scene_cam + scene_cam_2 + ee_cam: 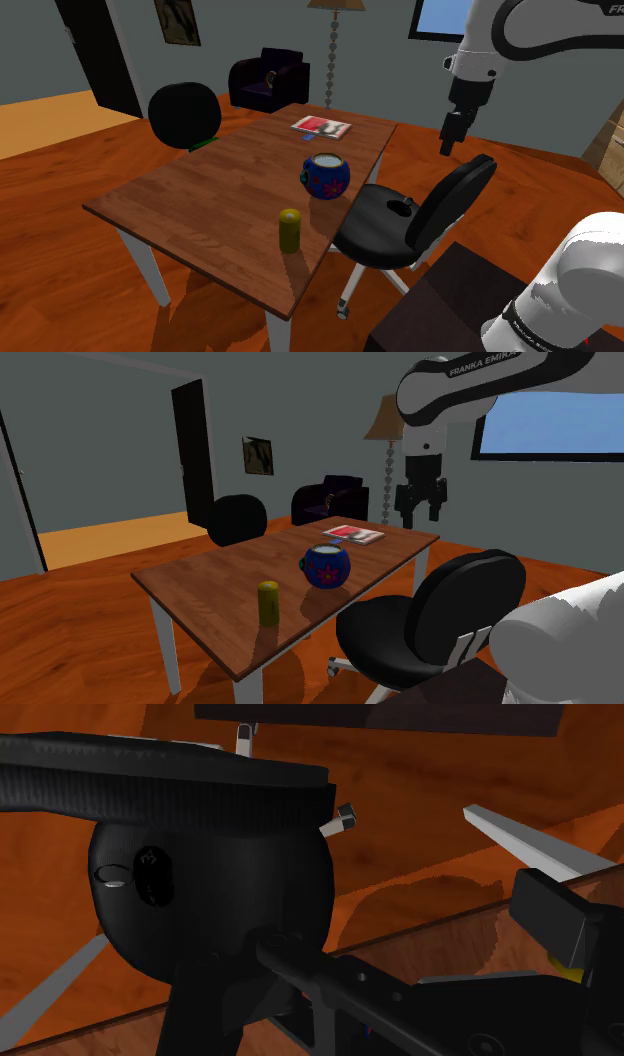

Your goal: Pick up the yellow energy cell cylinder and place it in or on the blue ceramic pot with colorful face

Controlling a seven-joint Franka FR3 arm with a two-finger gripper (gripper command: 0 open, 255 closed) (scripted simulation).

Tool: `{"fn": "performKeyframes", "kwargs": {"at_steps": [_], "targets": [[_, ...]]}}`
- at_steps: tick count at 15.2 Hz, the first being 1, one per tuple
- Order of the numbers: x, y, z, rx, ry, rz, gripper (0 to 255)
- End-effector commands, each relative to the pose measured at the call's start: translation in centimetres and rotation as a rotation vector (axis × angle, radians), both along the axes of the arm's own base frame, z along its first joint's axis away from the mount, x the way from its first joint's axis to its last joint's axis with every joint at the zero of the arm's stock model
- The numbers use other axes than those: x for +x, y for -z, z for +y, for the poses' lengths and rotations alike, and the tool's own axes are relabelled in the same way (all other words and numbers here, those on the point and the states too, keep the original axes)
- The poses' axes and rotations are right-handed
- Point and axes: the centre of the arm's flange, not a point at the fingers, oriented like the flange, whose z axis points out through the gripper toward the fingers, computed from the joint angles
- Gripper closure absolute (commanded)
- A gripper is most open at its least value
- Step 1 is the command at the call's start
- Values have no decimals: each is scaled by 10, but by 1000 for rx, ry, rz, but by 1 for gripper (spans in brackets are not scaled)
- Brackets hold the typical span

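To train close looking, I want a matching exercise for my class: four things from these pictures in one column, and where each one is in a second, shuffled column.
Things
1. yellow cylinder
2. blue pot
3. red-and-white booklet
4. gripper

Places
A. lying flat at the far end of the table
B. in the air over the black chair
C. around the middle of the table
D. upright near the table's near edge

Pairs: 1-D, 2-C, 3-A, 4-B
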Motion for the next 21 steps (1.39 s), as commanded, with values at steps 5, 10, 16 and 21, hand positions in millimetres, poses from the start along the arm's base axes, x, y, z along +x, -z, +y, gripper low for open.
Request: {"fn": "performKeyframes", "kwargs": {"at_steps": [5,10,16,21], "targets": [[22,23,40,-4,-14,-20,0],[50,52,91,-8,-31,-45,0],[83,87,153,-13,-52,-75,0],[110,114,204,-18,-69,-100,0]]}}
